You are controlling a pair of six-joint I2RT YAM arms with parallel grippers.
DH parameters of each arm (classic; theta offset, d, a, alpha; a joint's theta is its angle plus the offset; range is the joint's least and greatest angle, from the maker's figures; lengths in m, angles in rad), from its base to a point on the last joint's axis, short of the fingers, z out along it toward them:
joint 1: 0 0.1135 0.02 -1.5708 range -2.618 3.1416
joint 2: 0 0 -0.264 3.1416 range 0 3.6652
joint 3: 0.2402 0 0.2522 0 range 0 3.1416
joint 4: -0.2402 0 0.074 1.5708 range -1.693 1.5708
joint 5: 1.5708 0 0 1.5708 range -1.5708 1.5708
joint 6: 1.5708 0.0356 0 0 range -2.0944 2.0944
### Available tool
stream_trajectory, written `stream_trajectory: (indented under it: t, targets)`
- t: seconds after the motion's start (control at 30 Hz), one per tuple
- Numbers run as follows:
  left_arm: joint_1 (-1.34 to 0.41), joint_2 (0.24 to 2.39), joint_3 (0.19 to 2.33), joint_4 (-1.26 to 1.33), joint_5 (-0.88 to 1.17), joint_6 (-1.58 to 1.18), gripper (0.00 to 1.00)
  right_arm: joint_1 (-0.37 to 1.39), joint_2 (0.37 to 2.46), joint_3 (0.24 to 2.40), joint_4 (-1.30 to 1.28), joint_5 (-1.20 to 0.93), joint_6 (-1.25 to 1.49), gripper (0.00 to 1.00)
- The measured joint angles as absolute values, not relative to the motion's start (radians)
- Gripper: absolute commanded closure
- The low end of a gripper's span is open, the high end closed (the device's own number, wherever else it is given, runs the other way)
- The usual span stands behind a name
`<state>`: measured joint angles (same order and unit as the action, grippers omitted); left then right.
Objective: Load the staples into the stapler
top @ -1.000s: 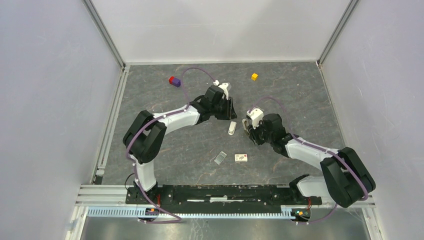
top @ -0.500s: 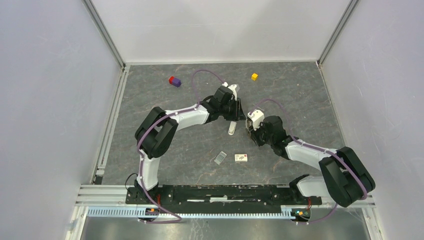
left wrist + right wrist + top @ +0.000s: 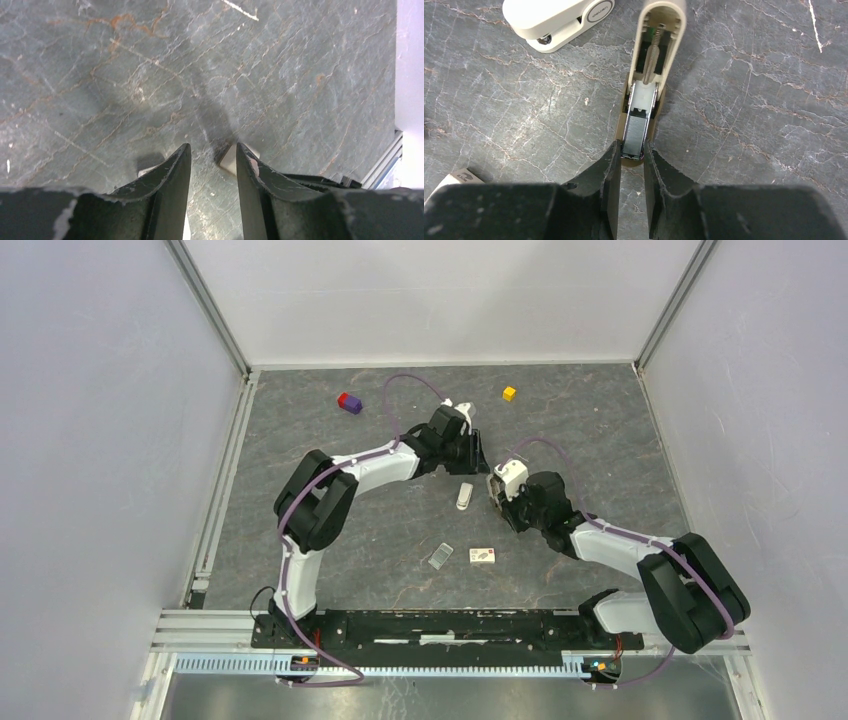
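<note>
Left hand drew back; stapler sits clamped in right hand.

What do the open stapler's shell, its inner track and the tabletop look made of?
Stapler shell: cream plastic, probably, smooth and matte with moulded edges. Inner track: bare metal, grey with bright glints, and a coiled spring. Tabletop: looks like dark grey slate, veined and rusty-streaked; possibly a printed laminate.

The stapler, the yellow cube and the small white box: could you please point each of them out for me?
stapler (image 3: 649,75): right wrist view, on the spring inside its opened arm.
yellow cube (image 3: 509,393): top external view, on its top face.
small white box (image 3: 483,555): top external view, on its top face.
</note>
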<state>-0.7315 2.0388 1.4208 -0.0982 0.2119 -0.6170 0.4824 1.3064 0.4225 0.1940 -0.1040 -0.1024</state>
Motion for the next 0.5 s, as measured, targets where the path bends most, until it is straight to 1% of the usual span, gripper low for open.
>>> stream_trajectory:
  t: [0.17, 0.5]
  targets:
    - [-0.728, 2.086, 1.479, -0.099, 0.223, -0.624, 0.61, 0.482, 1.306, 0.422, 0.195, -0.104, -0.107, 0.75]
    - [-0.728, 2.13, 1.489, -0.125, 0.27, -0.659, 0.69, 0.482, 1.307, 0.422, 0.195, -0.104, -0.112, 0.76]
